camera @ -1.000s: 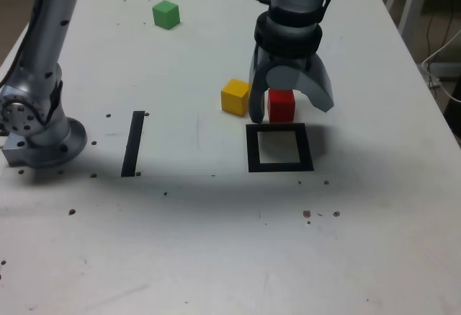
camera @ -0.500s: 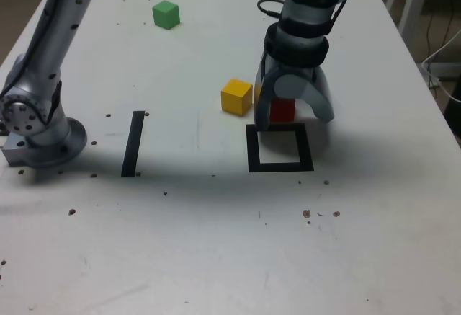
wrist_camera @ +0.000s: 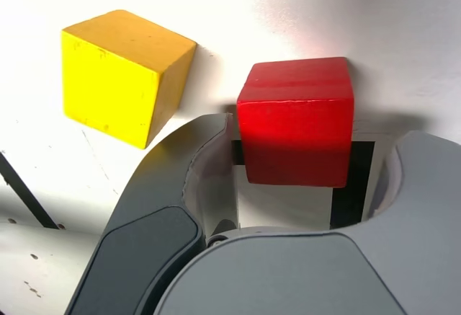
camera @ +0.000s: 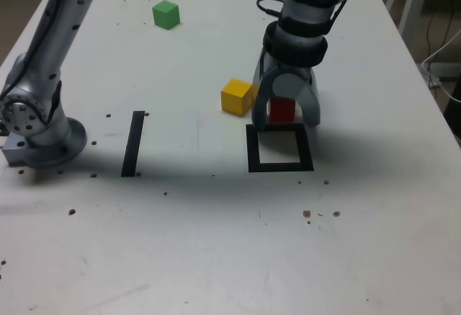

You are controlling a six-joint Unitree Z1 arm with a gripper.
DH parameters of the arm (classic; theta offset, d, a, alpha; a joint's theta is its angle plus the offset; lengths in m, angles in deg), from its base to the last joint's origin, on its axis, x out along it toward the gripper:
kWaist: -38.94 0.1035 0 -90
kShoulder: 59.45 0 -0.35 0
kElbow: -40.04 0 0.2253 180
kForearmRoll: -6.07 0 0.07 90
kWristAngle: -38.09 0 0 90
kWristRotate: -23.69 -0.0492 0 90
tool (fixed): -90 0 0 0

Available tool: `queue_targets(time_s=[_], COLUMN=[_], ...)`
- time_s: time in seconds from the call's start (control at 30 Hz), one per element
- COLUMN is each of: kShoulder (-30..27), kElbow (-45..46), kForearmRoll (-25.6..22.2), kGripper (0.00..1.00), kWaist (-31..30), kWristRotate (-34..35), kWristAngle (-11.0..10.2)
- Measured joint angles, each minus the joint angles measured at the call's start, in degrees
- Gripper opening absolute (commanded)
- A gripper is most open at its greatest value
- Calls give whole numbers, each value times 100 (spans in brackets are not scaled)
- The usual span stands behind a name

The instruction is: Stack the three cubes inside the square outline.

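The red cube (camera: pixel 282 109) rests on the table just behind the square outline (camera: pixel 281 165), between the fingers of my gripper (camera: pixel 285 120). In the wrist view the red cube (wrist_camera: pixel 295 120) stands between the jaws of the gripper (wrist_camera: pixel 313 138). One finger lies against or very near one face. A sliver of the outline (wrist_camera: pixel 353 185) shows in the gap on the other side, so the jaws are open around the cube. The yellow cube (camera: pixel 236 96) (wrist_camera: pixel 122 73) sits close beside the red one, on the exterior view's left. The green cube (camera: pixel 166 14) lies far back on the left.
A straight black strip (camera: pixel 133 143) lies left of the outline in the exterior view. The arm's base (camera: pixel 36 131) stands at the table's left edge. Small dark specks dot the white table (camera: pixel 216 243). Cables hang off the right side.
The gripper has come down around the red cube and its jaws have narrowed markedly toward it. None of the cubes has moved.
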State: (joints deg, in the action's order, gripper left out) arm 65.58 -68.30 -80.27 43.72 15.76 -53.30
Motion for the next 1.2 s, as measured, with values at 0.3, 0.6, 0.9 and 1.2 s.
queue_targets(time_s=[0.3,0.6,0.9,1.2], kShoulder=[0,-2,-44,-189], kElbow=[0,3,33,81], kForearmRoll=[-48,-83,-183,-208], kGripper=[28,28,28,28], kWaist=[0,-2,-322,-750], kWristRotate=[-1,-1,157,485], kWristAngle=[21,14,71,232])
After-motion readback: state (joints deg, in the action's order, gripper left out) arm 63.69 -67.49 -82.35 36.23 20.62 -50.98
